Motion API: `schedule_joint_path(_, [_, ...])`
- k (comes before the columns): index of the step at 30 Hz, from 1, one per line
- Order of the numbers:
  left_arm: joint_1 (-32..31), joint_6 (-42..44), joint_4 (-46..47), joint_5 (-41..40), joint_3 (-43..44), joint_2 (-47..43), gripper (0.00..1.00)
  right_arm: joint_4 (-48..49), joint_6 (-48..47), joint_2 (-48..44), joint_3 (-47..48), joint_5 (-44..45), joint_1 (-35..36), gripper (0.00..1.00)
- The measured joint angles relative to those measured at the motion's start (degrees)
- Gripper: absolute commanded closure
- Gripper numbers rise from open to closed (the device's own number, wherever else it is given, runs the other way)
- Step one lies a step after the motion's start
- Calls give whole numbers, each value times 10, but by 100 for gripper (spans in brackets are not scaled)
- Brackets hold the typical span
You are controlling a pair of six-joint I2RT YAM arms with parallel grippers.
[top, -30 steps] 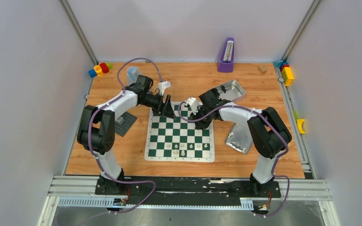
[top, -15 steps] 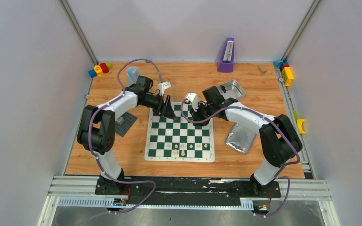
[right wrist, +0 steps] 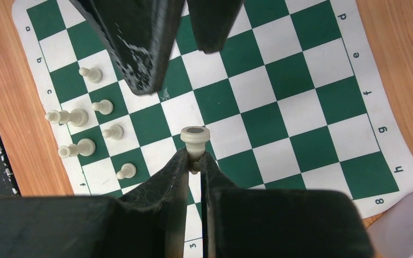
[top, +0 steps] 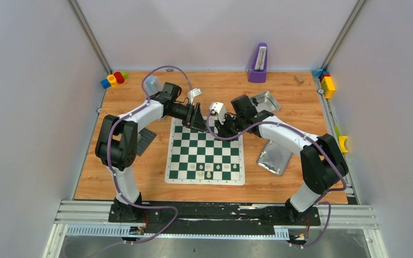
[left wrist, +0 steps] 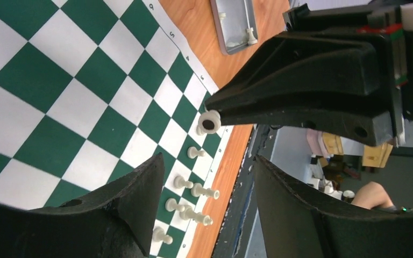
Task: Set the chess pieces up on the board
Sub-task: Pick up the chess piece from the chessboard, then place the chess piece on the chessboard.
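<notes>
Over the board [top: 207,148] far edge, left of centre: left hand [top: 199,120], fingers spread, nothing between them. Points right, toward the other hand.

Just right of it, over the same far edge: one chess piece [right wrist: 194,137], pinched by its upper end in the right hand [top: 219,127], fingers clamped tight on it. Lies roughly horizontal above the board, long axis in line with the right fingers, round base turned toward the left hand. Sits just beyond the left fingertips, not yet inside the gap.

Near rows of the board: a handful of pieces [top: 208,169] already standing.

Right of the board's far corner: metal tin [top: 266,100], a couple more pieces inside.

Reads as a hand-to-hand transfer or regrip, judging by the pose. Left hand nearest the piece, so probably needs to advance along the long axis and close on the base end before the right lets go. Risk: tiny piece, easy to drop if released early.
</notes>
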Motion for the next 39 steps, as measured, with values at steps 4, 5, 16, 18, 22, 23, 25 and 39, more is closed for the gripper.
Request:
schedule_joint_path(4, [-11, -25, 5, 15, 16, 32, 34, 4, 6, 0, 3, -1, 3, 100])
schedule_joint_path(5, [-14, -31, 8, 18, 17, 38, 34, 5, 7, 0, 4, -1, 4, 100])
schedule_joint_path(16, [-36, -87, 30, 41, 23, 78, 44, 15, 21, -1, 7, 0, 5, 100])
schedule_joint_path(18, [-36, -96, 38, 45, 23, 81, 48, 16, 21, -2, 7, 0, 6, 100])
schedule_joint_path(22, [-36, -109, 52, 53, 23, 88, 53, 16, 22, -3, 7, 0, 7, 100])
schedule_joint_path(23, [-36, -112, 55, 55, 23, 89, 54, 16, 22, -3, 7, 1, 7, 100])
schedule_joint_path(25, [-36, -117, 61, 57, 23, 90, 57, 16, 23, -3, 7, 1, 7, 100])
schedule_joint_path(39, [-36, -177, 120, 82, 22, 98, 69, 21, 36, -3, 7, 12, 7, 100])
